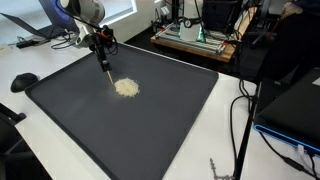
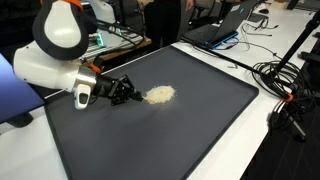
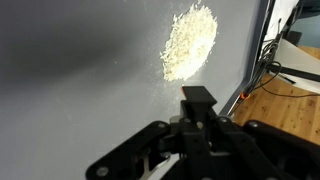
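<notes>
White tabletop [image 1: 228,125] carries 1 big dark grey mat [image 1: 140,130] that covers most of it in both exterior views, with black cables [image 2: 285,85] trailing off 1 edge. Over the far part of the mat leans the white arm [image 2: 58,40], bent down low. Its black gripper [image 2: 128,94] hangs just above the mat, and its jaws are pinched tight around a slim tan tool [image 1: 105,68]. In an exterior view that tool slants down from the fingers to the mat surface, its tip just beside the pile of grains [image 1: 126,88]. This pale, roughly round pile lies near the middle of the mat, a little toward the arm's side. In the wrist view the gripper's blunt black end [image 3: 197,97] pokes out ahead, with the pile [image 3: 189,42] close in front, apart from it
</notes>
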Robot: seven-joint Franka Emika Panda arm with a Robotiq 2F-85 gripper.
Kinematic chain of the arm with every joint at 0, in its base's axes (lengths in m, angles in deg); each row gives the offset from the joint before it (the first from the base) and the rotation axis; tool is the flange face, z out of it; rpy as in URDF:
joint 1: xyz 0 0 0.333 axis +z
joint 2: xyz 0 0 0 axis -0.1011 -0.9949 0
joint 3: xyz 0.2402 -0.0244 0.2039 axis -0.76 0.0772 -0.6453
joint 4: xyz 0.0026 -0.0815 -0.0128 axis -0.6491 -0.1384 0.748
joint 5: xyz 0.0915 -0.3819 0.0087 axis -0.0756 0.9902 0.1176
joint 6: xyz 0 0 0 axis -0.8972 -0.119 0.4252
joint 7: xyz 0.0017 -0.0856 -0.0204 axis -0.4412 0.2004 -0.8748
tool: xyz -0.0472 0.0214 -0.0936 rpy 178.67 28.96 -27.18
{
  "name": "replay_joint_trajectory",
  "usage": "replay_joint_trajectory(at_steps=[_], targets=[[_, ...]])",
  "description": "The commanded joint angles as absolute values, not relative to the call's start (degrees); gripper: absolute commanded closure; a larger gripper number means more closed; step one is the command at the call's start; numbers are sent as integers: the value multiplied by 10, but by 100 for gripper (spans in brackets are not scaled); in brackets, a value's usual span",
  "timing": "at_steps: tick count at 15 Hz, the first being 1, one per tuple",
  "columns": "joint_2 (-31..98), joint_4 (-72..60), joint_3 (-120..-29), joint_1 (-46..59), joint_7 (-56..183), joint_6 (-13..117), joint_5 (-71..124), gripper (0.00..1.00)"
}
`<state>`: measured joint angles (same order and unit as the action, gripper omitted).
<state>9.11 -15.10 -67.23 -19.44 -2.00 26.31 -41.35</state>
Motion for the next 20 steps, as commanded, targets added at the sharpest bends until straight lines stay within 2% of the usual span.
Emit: replay_joint_trajectory(at_steps=[1,6,12,16,20], targets=[[176,-230,-658,-160,-34,333,-401,97],[270,-311,-658,-115,-26,430,-358,97],[365,-409,-685,-47,-4,610,-296,97],[401,-458,-713,-7,38,730,-223,97],[413,-489,-689,60,128,797,-98,97]])
